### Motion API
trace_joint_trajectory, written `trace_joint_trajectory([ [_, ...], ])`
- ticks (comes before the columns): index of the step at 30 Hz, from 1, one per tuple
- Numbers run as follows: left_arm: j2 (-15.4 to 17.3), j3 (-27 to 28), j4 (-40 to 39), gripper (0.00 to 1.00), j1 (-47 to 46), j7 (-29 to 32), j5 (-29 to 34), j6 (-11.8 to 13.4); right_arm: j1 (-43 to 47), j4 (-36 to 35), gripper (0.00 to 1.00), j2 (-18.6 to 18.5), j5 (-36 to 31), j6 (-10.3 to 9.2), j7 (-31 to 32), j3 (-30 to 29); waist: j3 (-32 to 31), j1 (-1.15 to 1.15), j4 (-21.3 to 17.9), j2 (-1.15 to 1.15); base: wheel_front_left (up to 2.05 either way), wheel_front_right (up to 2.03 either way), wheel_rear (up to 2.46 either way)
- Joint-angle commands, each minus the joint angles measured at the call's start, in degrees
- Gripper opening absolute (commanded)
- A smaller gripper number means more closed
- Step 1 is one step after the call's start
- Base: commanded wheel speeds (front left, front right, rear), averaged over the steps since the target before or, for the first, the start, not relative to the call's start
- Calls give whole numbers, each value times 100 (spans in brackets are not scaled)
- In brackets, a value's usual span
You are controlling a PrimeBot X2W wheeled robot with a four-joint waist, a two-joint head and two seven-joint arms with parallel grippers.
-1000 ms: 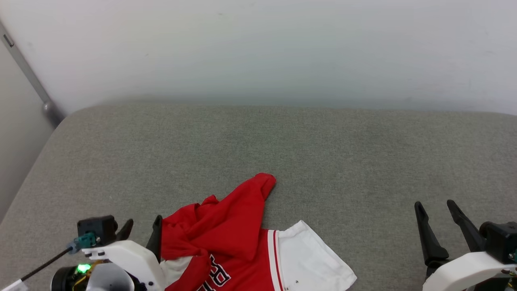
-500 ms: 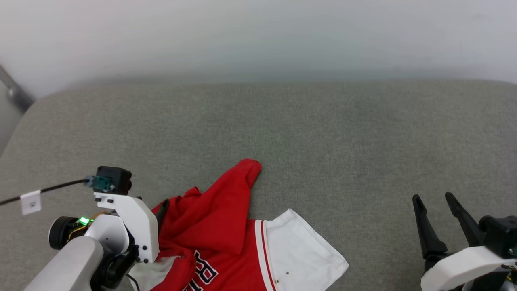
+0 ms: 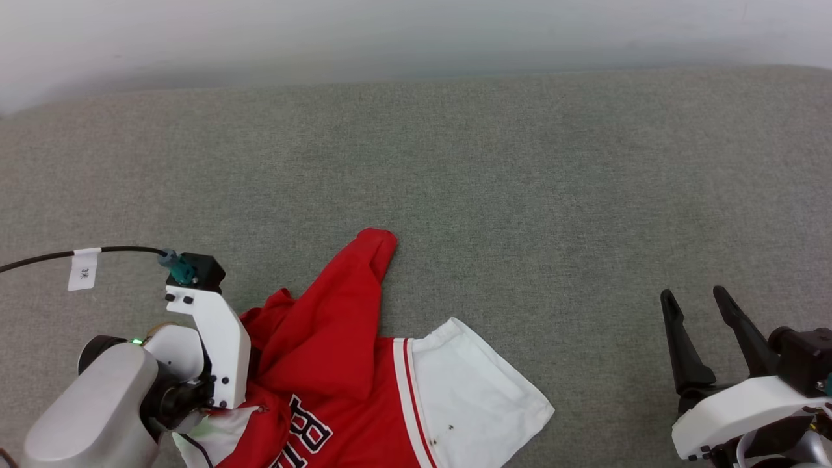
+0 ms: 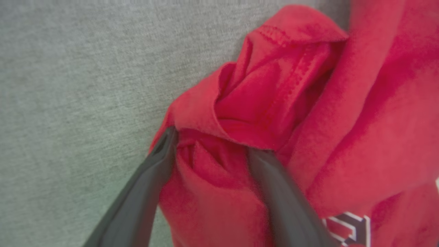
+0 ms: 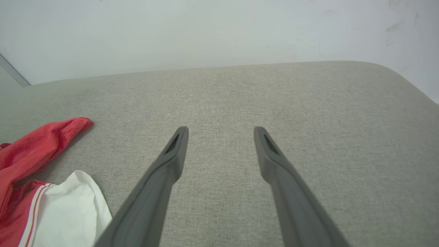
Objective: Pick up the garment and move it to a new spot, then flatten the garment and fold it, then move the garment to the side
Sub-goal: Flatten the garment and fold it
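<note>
Left arm has tipped forward and down over the shirt since a second ago; its fingers were beside the red bunch, now they dig into it. Head camera has also tilted down, so the shift of the whole scene is the camera's, not the cloth's.

Left gripper (image 4: 212, 142): jaws spread wide, nothing clamped yet. They straddle a rumpled ridge of red fabric. One fingertip sits at the outer edge of the cloth where it meets the cushion, the other is tucked under a folded hem.

That fabric belongs to the red short-sleeved jersey shirt with white sleeves and striped trim (image 3: 338, 351), which lies crumpled at the near edge of the grey woven upholstered surface (image 3: 520, 195), toward the robot's left. One red flap points away from the robot. White sleeve (image 3: 474, 390) lies flat to the right of it. Black-and-white lettering is partly visible near the bottom.

Right gripper (image 3: 694, 294): released, empty, hovering over bare grey fabric well apart from the shirt.

Step in hand, as I read it: the first pick-up. To do it well:
- Close fully on the ridge, not on a single thin layer.
- Keep the outer tip off the cushion cover.
- Lift straight up before carrying.
- Aim for the open grey area farther out, where there's room to spread the shirt.

Risk: a shallow bite slips.
</note>
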Motion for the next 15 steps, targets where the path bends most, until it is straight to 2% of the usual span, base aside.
trace_joint_trajectory([
  [1,-274,-216,182,0,208,-1,11,-53,-58,25,100,7,46,-4,-14,-9,9,0,-5,0,0,0,0],
  [4,-309,-112,196,0,10,-492,224,22,-92,77,100,7,47,-4,-13,-24,-65,0,8,0,0,0,0],
  [5,-298,-3,111,0,-214,-913,412,94,-63,102,100,7,45,-4,3,-38,-148,0,33,0,0,0,0],
  [8,-382,128,-32,0,-463,-1457,679,302,-22,129,100,7,43,-4,18,-29,-271,0,62,0,0,0,0],
  [12,-665,232,-252,0,-879,-2011,928,540,-25,119,100,6,58,-4,8,21,-309,0,29,0,0,0,0],
  [15,-884,251,-284,0,-1290,-2352,1113,621,-106,74,100,6,73,-4,-22,75,-172,0,-66,0,0,0,0],
])
